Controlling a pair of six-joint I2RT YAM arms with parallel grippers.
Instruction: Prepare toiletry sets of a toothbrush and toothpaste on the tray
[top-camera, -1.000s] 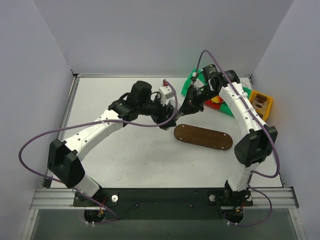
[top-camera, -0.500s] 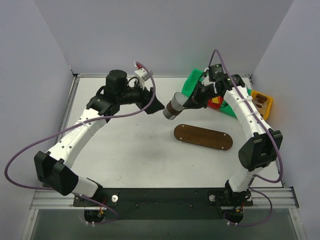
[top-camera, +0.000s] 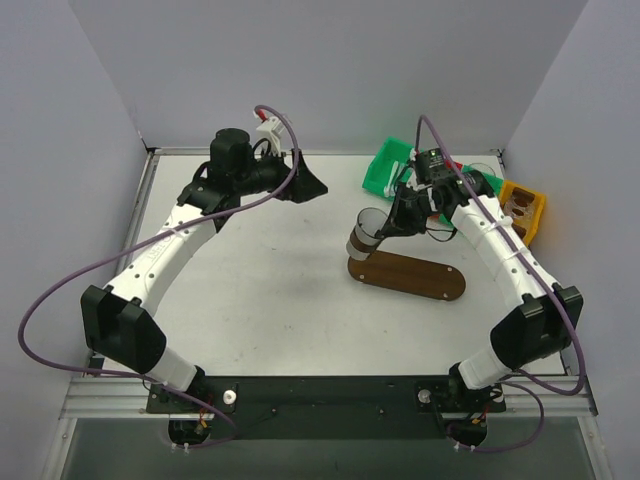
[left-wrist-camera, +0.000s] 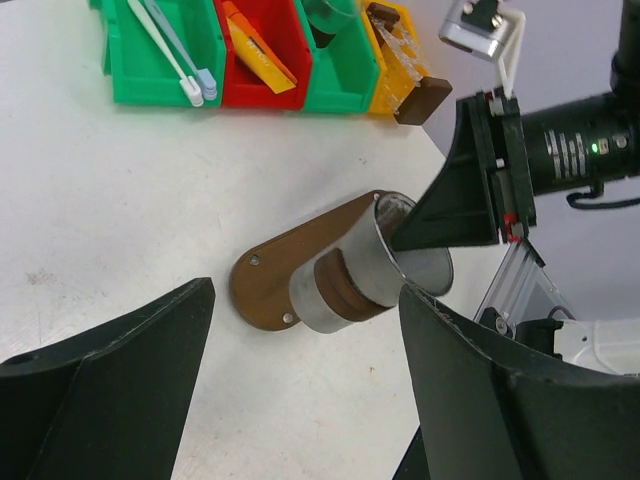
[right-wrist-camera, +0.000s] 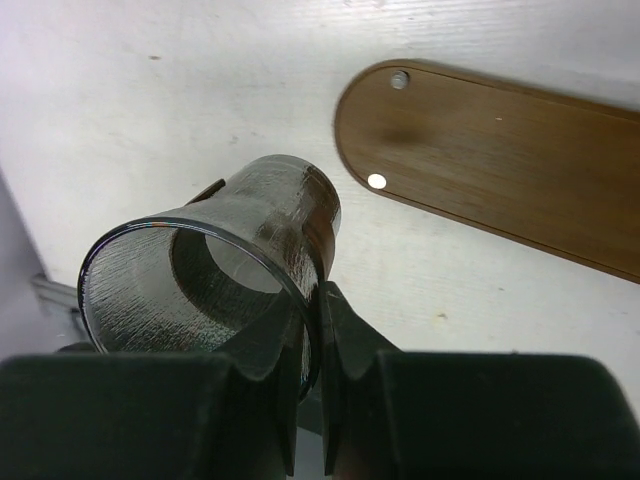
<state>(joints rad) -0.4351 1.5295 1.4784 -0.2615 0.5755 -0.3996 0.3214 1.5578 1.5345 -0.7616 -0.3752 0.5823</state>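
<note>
My right gripper (top-camera: 392, 226) is shut on the rim of an empty clear cup (top-camera: 365, 238), one finger inside and one outside. It holds the cup tilted just above the left end of the dark wooden tray (top-camera: 425, 277). The right wrist view shows the cup (right-wrist-camera: 215, 270) in the gripper (right-wrist-camera: 318, 300), with the tray (right-wrist-camera: 500, 170) beyond. My left gripper (top-camera: 312, 185) is open and empty, up at the back of the table, looking at the cup (left-wrist-camera: 360, 275) and tray (left-wrist-camera: 262, 288). White toothbrushes (left-wrist-camera: 170, 50) and orange tubes (left-wrist-camera: 255, 50) lie in the bins.
A row of green (top-camera: 385, 165), red (top-camera: 428, 203) and yellow (top-camera: 522, 208) bins stands at the back right, behind the right arm. Grey walls close the table on three sides.
My right gripper has carried the cup down and right to the tray's left end. My left arm has pulled back toward the rear of the table, away from the cup.
</note>
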